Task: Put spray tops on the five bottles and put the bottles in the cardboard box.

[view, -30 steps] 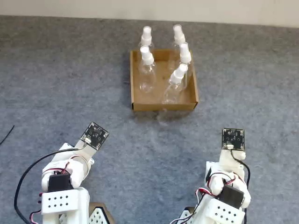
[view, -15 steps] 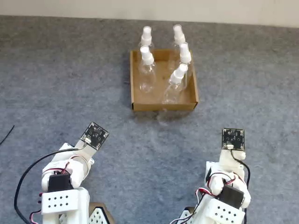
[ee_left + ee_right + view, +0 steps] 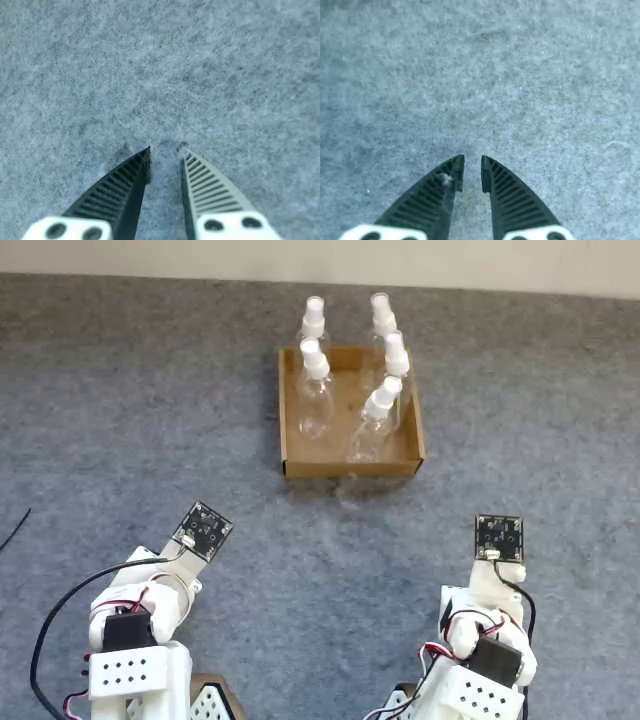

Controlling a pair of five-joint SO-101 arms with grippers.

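Nothing moved vs. the earlier frames; both arms sat folded back at the near edge of the surface (image 3: 150, 420), one arm (image 3: 145, 615) and the other arm (image 3: 490, 625) well apart from the cardboard box (image 3: 350, 468).

Left hand (image 3: 164, 148) hung over bare grey felt w/ its fingers slightly spread, pinching nothing; right hand (image 3: 472, 159) likewise over felt, fingers only barely parted, nothing between them.

Five bottles were grouped at the box, each w/ a white spray top already on, e.g. the spray top (image 3: 314, 358) of the front-left bottle (image 3: 315, 408); that bottle stood upright inside the box; the tilted bottle (image 3: 368, 440) leaned in the right half, also inside; a third bottle (image 3: 396, 352) stood just behind it; the two rear bottles, rear-left bottle (image 3: 313, 320) and rear-right bottle (image 3: 381, 312), rose at the back wall, and I couldn't tell for certain whether their bases were inside or just behind it.

Judging by this, capping looked done, 5 of 5; boxing looked done or v. nearly so; left, if anything: confirm the two rear bottles are in, maybe straighten the leaning one.
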